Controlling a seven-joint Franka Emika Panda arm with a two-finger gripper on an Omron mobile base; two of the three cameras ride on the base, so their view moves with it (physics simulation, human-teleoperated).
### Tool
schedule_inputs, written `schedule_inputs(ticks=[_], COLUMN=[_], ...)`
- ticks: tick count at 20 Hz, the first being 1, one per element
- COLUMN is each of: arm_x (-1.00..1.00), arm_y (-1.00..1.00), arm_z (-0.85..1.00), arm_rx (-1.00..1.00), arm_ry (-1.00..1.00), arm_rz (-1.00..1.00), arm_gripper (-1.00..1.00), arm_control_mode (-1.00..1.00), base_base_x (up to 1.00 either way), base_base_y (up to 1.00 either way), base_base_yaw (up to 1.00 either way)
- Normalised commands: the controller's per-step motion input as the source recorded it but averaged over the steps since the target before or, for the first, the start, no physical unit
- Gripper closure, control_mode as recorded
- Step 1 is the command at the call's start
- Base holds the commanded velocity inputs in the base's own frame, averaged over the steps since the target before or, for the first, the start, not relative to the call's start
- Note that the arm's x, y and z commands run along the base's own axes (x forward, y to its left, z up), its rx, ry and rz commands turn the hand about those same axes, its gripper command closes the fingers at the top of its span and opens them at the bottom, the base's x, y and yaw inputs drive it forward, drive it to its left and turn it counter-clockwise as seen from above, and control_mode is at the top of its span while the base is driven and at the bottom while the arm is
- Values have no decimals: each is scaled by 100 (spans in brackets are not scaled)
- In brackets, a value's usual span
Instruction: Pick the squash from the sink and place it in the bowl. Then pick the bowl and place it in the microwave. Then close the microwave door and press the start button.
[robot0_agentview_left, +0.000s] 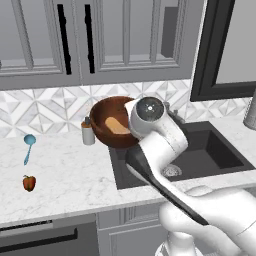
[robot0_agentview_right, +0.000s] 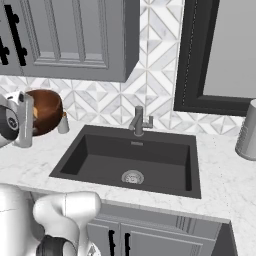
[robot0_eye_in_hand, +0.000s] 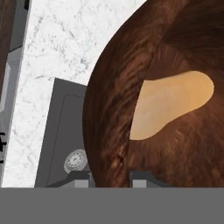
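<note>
Bowl (robot0_agentview_left: 112, 122): squash (robot0_eye_in_hand: 170, 103) inside, jaws clamped on rim, lifted. Keep level; carry slowly to microwave, avoid spill.

squash (robot0_eye_in_hand: 173, 103) in bowl (robot0_agentview_left: 107, 120), bowl raised above sink's (robot0_agentview_right: 100, 155) left edge

Grey cabinets (robot0_agentview_left: 100, 40) hang over a geometric-tiled backsplash (robot0_agentview_right: 150, 60) and white marble counter (robot0_agentview_left: 65, 175).
</note>
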Motion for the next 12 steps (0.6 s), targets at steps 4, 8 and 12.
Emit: schedule_inputs(ticks=[4,8,12], arm_x=[0,0,0], arm_y=[-71,-57,-47], arm_z=[74,63,56], arm_rx=[10,3,0], arm_ry=[12,2,9], arm_rz=[2,1,0], arm_gripper=[100,100,100], arm_control_mode=[-100,-100,-100], base_base_x=[0,0,0], base_base_y=[0,0,0], base_base_yaw=[0,0,0])
